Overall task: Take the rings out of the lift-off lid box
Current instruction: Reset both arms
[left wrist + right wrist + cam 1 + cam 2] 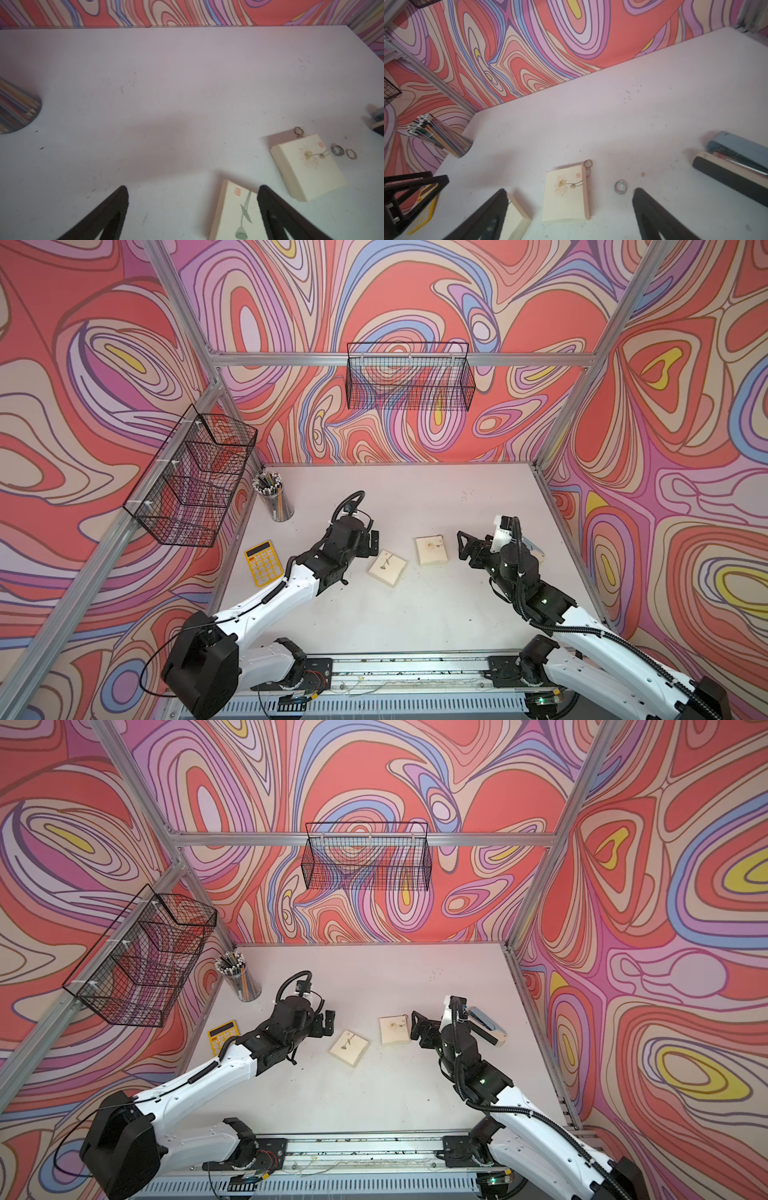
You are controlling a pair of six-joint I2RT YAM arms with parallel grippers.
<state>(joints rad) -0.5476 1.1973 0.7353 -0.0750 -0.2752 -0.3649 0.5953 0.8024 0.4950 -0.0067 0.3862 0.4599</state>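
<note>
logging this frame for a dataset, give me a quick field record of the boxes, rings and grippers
left gripper: open, empty, by the stem-print box
right gripper: open, empty, near the flower-print box
boxes: both flat on the table, print up, apart
two corner rings: on the table at a corner of the flower-print box
wide ring: on the table off one edge of that box
thin ring: right beside the wide ring
inside the boxes: cannot tell

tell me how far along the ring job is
Done: four rings lie on the table beside the daisy-print box. In hand: nothing; left fingers and right fingers stand open, empty. Left: probably nothing, though the box's inside is hidden.
</note>
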